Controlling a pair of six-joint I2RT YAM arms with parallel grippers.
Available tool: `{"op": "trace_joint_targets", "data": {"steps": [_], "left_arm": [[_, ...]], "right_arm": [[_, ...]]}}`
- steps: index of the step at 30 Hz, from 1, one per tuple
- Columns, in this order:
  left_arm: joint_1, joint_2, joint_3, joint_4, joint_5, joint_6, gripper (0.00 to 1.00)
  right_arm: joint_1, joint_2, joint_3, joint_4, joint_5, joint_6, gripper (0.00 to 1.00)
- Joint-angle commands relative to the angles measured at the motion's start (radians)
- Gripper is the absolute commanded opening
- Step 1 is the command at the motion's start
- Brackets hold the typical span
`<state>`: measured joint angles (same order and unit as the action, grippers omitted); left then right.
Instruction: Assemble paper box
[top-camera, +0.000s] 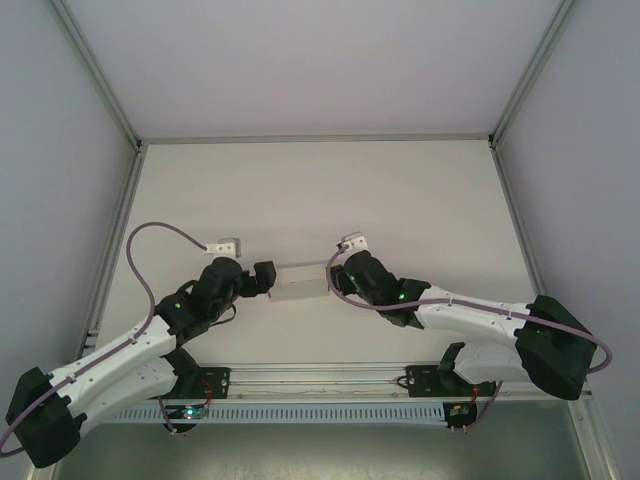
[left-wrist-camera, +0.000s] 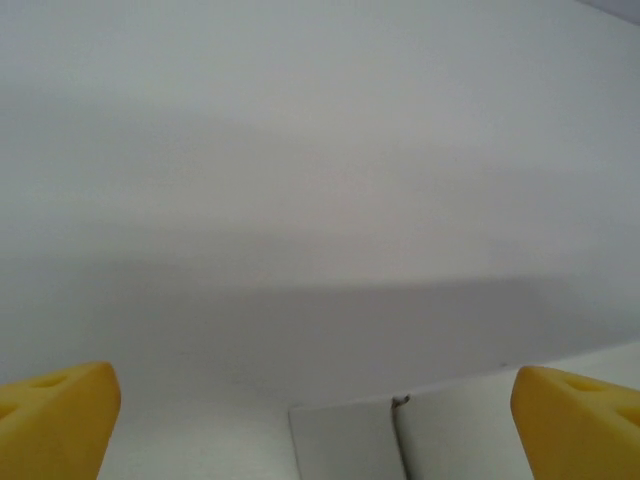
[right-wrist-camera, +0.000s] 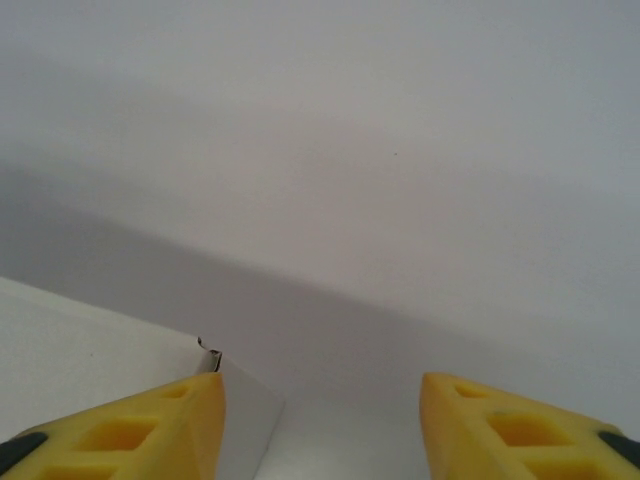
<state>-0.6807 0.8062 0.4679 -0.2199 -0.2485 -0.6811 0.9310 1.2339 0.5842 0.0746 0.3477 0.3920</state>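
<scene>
The paper box (top-camera: 298, 282) is a small white closed carton lying on the table between my two grippers. At its left end is my left gripper (top-camera: 268, 280); in the left wrist view that gripper (left-wrist-camera: 315, 425) is wide open, its yellow fingertips (left-wrist-camera: 55, 420) at the frame's edges and the box end (left-wrist-camera: 400, 445) low between them, untouched. At the box's right end is my right gripper (top-camera: 335, 278). The right wrist view shows this gripper (right-wrist-camera: 320, 430) open, with a box corner (right-wrist-camera: 80, 350) beside its left fingertip (right-wrist-camera: 150, 430) and the other finger far from it.
The white table (top-camera: 320, 190) is walled by grey panels with aluminium rails at the left (top-camera: 110, 250), right (top-camera: 525, 230) and back. A metal rail and cable tray (top-camera: 320, 385) run along the near edge between the arm bases.
</scene>
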Motion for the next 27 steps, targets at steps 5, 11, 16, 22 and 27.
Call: {"op": "trace_joint_targets", "data": {"steps": [5,11,16,22,27], "left_arm": [[-0.001,0.005,0.173,-0.277,-0.126,-0.022,1.0],[0.006,-0.001,0.261,-0.388,-0.125,-0.032,1.0],[0.008,0.006,0.255,-0.358,-0.063,-0.027,1.0],[0.01,0.024,0.241,-0.365,-0.066,-0.015,1.0],[0.015,-0.005,0.2,-0.357,-0.085,-0.023,1.0]], "right_arm": [[-0.05,-0.089,0.074,-0.042,-0.163,-0.127,0.84],[-0.08,-0.082,0.141,-0.096,-0.664,-0.556,0.98],[-0.077,0.046,0.319,-0.363,-0.814,-0.808,0.99],[-0.065,0.274,0.509,-0.536,-0.722,-0.925,0.98],[-0.064,0.45,0.609,-0.586,-0.648,-0.96,0.99]]}}
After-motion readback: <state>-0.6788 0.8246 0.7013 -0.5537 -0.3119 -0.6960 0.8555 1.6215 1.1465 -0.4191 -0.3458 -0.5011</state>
